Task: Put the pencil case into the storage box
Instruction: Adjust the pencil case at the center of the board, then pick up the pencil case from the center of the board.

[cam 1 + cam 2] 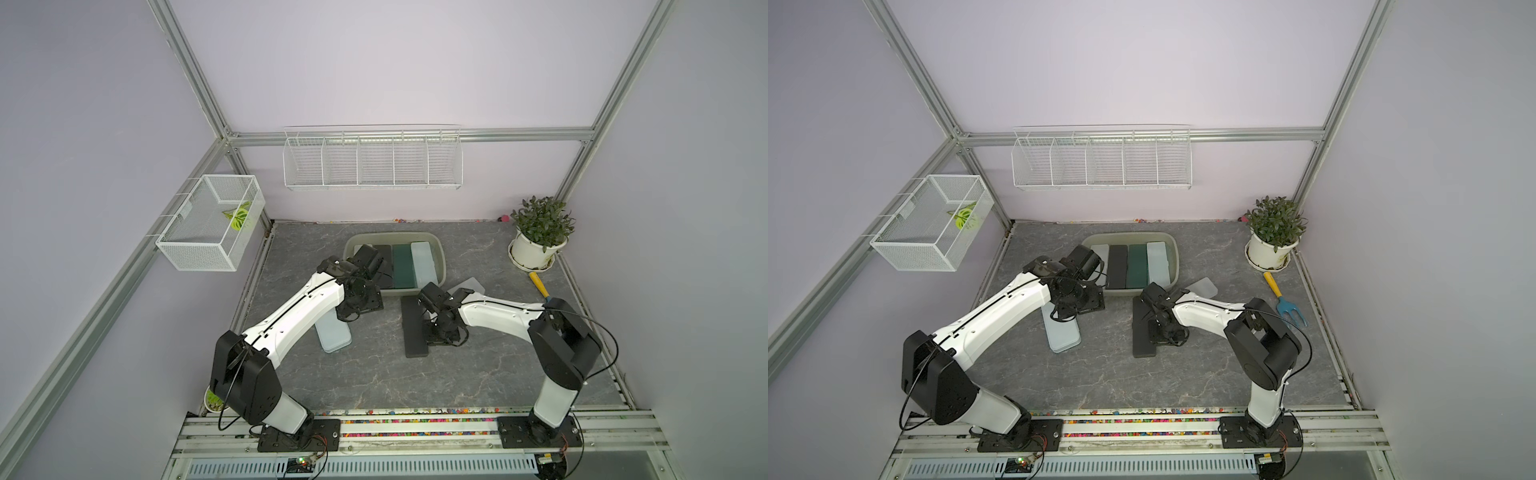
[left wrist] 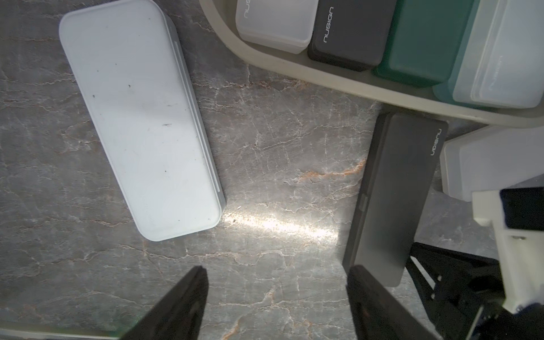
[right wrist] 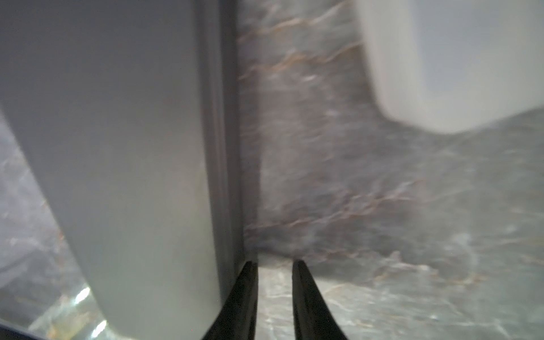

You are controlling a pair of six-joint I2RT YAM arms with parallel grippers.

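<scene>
Lettering (image 2: 440,142) reading "nusign" sits on the dark grey pencil case (image 2: 394,191), which lies flat on the tabletop (image 2: 279,147) just outside the storage box (image 1: 386,235), and the same word shows on two of the four cases (image 2: 353,32) sitting in the box. Left gripper (image 2: 278,268) hangs well open over bare tabletop, holding nothing; right gripper (image 3: 273,262) is cracked open just a sliver, nothing between its tips, one tip right beside that dark grey case's long side.
</scene>
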